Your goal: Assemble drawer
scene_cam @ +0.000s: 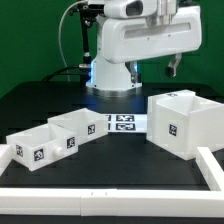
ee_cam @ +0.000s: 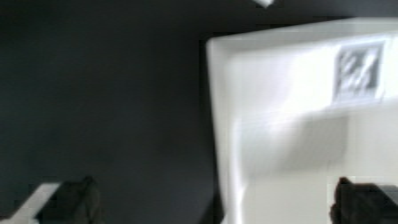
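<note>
Three white pieces of the drawer sit apart on the black table [scene_cam: 35, 105] while the Panda arm's claw [scene_cam: 171, 62] hangs high over them, its two fingers spread wide and gripping nothing.

Beneath the claw stands the casing [scene_cam: 180, 125], well clear of the fingertips. Its hollow mouth faces up toward the claw, and one tagged wall faces the exterior camera. It is so nearly a cube that no long axis can be told.

From the wrist, the casing [ee_cam: 294, 130] fills much of the space under the claw [ee_cam: 217, 203], with a blurred tag [ee_cam: 365, 75] on its surface. One dark fingertip [ee_cam: 71, 200] hangs over bare table and the other over the white plastic.

Well away from the claw, toward the exterior view's left, the two trays rest side by side, close enough that a gap between them cannot be told. Both have their open side up and a tagged wall facing the camera. One is the tray closer to the claw [scene_cam: 76, 130] and the other is the tray farther from it [scene_cam: 35, 148]. Together they form a row slanting away from the claw toward the camera.

Between the trays and the casing, the marker board [scene_cam: 120, 122] lies flat on the table. The white border rail [scene_cam: 110, 195] runs along the table's near edge, far from the claw.
</note>
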Robot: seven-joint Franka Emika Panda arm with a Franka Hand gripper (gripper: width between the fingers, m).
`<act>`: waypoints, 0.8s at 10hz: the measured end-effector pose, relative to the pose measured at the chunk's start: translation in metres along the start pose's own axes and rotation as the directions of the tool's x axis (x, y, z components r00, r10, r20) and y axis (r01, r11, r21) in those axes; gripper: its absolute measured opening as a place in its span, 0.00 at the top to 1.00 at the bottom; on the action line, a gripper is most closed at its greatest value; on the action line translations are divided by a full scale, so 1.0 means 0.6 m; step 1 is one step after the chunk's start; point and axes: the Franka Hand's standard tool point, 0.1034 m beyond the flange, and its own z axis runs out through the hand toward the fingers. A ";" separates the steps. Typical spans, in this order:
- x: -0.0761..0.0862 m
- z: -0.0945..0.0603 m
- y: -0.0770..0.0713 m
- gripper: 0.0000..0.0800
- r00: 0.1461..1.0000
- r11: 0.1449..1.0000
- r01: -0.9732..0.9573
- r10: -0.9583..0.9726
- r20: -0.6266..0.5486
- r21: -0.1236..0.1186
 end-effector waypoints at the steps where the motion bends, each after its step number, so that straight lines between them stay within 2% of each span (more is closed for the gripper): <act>1: 0.010 -0.004 0.003 0.19 1.000 1.000 -0.002 0.002 -0.010 0.000; 3: 0.008 0.009 0.004 0.19 1.000 1.000 0.010 -0.010 -0.021 -0.006; 4: 0.028 0.028 -0.002 0.19 0.999 1.000 0.023 -0.023 -0.028 0.000; 6: 0.076 0.046 -0.005 0.19 0.998 0.999 0.029 -0.027 -0.054 0.032; 7: 0.083 0.053 -0.009 0.19 0.998 0.999 0.022 -0.020 -0.055 0.047; 8: 0.085 0.053 -0.017 0.19 0.998 0.998 0.022 -0.019 -0.056 0.050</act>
